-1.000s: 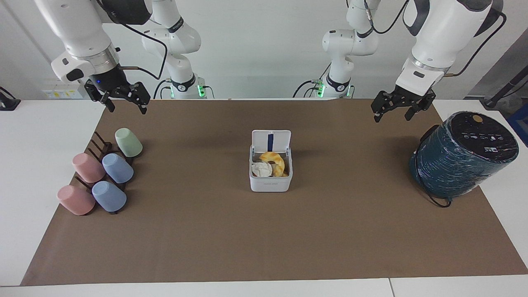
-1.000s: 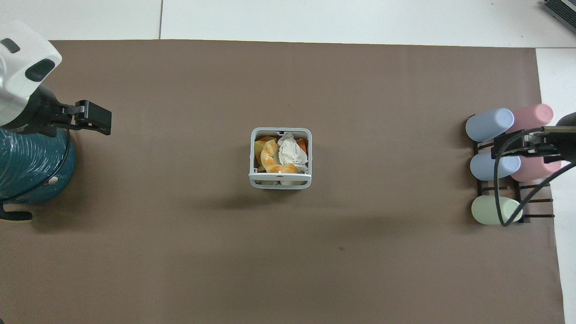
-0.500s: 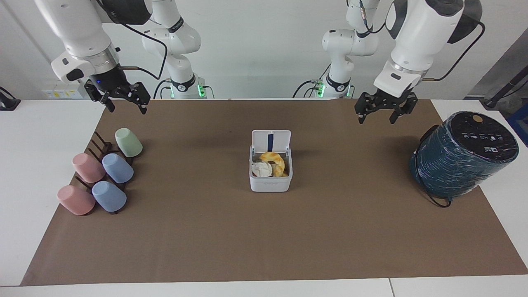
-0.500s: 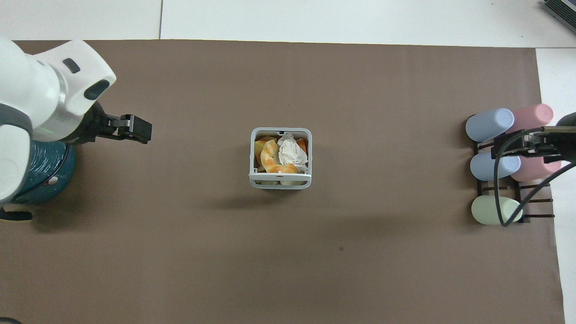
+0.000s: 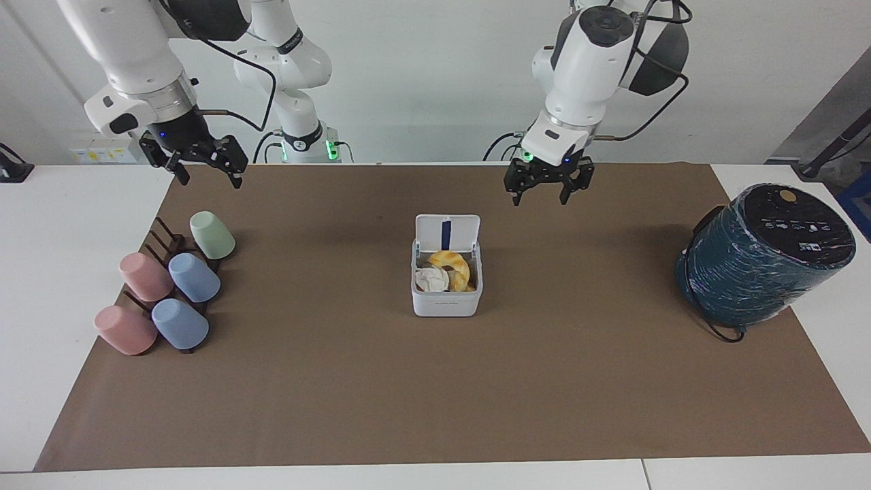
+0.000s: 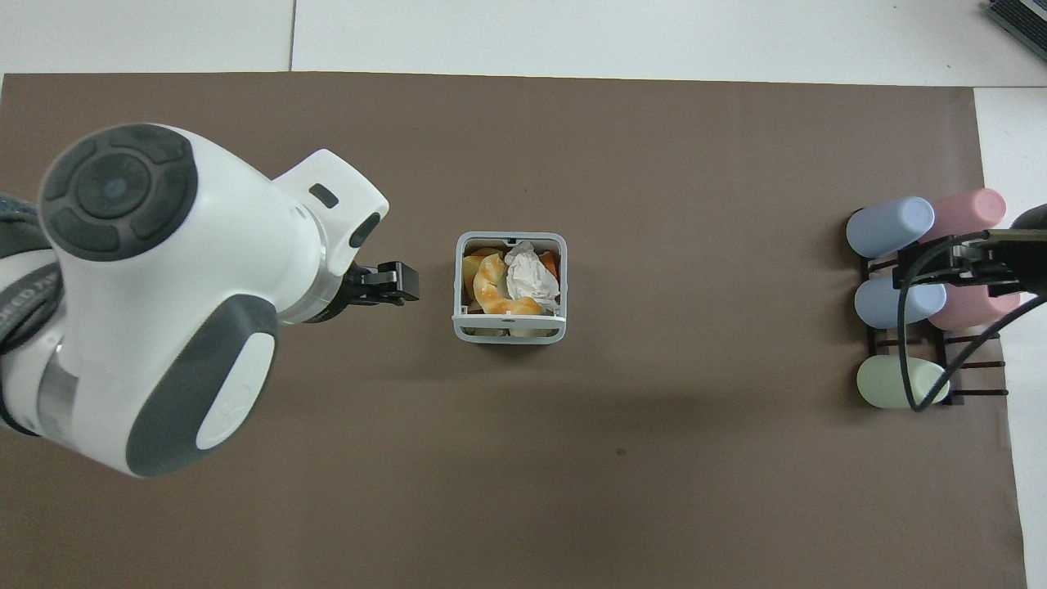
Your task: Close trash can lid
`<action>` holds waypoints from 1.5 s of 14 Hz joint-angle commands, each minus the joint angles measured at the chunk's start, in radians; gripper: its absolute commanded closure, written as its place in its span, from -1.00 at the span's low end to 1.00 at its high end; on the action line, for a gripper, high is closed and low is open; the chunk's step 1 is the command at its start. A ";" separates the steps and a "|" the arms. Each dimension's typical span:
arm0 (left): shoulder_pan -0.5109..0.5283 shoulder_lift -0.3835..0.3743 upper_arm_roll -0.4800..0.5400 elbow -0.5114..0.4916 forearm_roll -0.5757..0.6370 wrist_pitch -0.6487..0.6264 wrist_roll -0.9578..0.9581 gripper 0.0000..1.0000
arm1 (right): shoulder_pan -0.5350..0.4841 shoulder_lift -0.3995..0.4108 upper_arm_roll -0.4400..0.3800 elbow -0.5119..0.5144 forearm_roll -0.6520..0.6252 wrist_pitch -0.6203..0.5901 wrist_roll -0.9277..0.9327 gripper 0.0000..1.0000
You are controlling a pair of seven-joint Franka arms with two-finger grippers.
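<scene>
The white trash can [image 5: 446, 301] stands in the middle of the brown mat; it also shows in the overhead view [image 6: 509, 333]. Its lid [image 5: 447, 233] stands upright and open on the side nearer the robots, with the blue strip showing. A bread ring [image 5: 450, 263] and crumpled paper [image 5: 431, 278] lie inside. My left gripper [image 5: 539, 199] is open and empty, up in the air over the mat beside the can toward the left arm's end, apart from the lid; it also shows in the overhead view [image 6: 401, 285]. My right gripper [image 5: 211, 178] is open and empty, waiting over the cup rack.
A large teal cylindrical appliance [image 5: 765, 255] with a black top stands at the left arm's end of the table. A dark rack with several pastel cups [image 5: 170, 286] lies at the right arm's end, also in the overhead view [image 6: 908, 286].
My left arm has swung from above the teal appliance toward the middle, bringing its gripper close beside the trash can. The right arm, trash can and lid have not moved.
</scene>
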 commanded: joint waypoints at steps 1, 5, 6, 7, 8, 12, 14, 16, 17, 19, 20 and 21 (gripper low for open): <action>-0.035 -0.039 0.016 -0.060 -0.055 0.031 -0.077 -0.25 | -0.010 -0.014 0.004 -0.014 0.014 0.007 -0.029 -1.00; -0.113 -0.048 0.016 -0.079 -0.061 0.056 -0.227 0.70 | -0.010 -0.014 0.004 -0.014 0.014 0.007 -0.029 -1.00; -0.134 -0.057 0.016 -0.094 -0.063 0.088 -0.258 0.74 | -0.010 -0.014 0.004 -0.014 0.014 0.007 -0.029 -1.00; -0.154 -0.062 0.016 -0.120 -0.063 0.129 -0.303 0.76 | -0.010 -0.014 0.004 -0.014 0.014 0.007 -0.029 -1.00; -0.179 -0.071 0.016 -0.151 -0.063 0.187 -0.362 0.77 | -0.010 -0.014 0.004 -0.014 0.014 0.007 -0.029 -1.00; -0.225 -0.060 0.016 -0.212 -0.063 0.338 -0.474 0.77 | -0.010 -0.014 0.004 -0.014 0.014 0.007 -0.029 -1.00; -0.222 -0.054 0.016 -0.214 -0.063 0.367 -0.480 0.77 | -0.010 -0.014 0.004 -0.014 0.014 0.007 -0.029 -1.00; -0.202 -0.048 0.016 -0.214 -0.063 0.416 -0.479 0.77 | -0.010 -0.014 0.004 -0.014 0.014 0.007 -0.029 -1.00; -0.187 -0.037 0.016 -0.214 -0.063 0.444 -0.480 0.77 | -0.010 -0.014 0.004 -0.014 0.014 0.007 -0.029 -1.00; -0.187 -0.017 0.016 -0.220 -0.063 0.474 -0.488 0.77 | -0.010 -0.014 0.004 -0.014 0.014 0.007 -0.029 -1.00; -0.187 -0.008 0.016 -0.221 -0.063 0.496 -0.489 0.77 | -0.010 -0.014 0.004 -0.014 0.014 0.007 -0.029 -1.00; -0.185 -0.003 0.016 -0.221 -0.063 0.513 -0.491 0.77 | -0.010 -0.014 0.004 -0.014 0.014 0.007 -0.029 -1.00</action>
